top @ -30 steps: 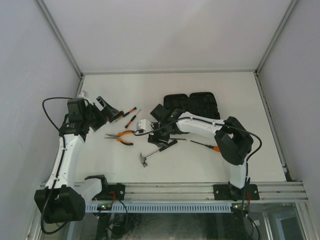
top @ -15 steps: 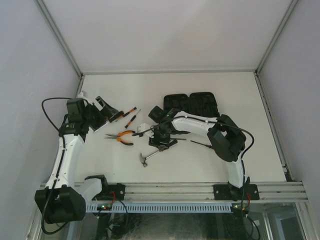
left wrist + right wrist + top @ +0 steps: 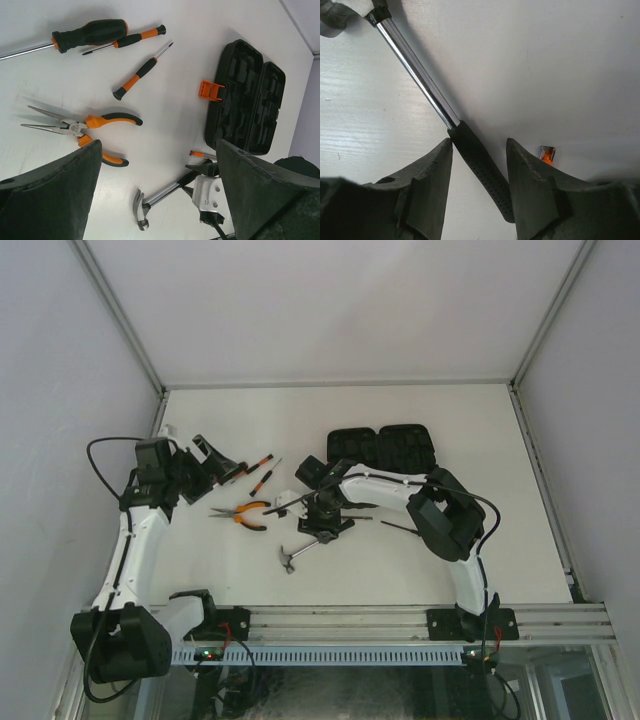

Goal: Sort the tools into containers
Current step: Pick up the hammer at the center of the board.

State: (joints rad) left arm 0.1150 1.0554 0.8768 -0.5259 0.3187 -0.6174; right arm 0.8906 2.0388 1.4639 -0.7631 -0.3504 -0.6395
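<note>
Right wrist: hammer point(image 3: 480, 172) grip lies btwn right jaws, half open, not yet clamped on it.

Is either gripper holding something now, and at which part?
Nothing is held yet. The right gripper straddles the hammer at its black handle, jaws not closed. The left gripper is open and empty.

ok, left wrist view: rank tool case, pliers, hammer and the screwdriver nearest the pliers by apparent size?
1. tool case
2. pliers
3. screwdriver and hammer: these look alike, and the hammer's handle is partly hidden, so I have not ranked them.
</note>
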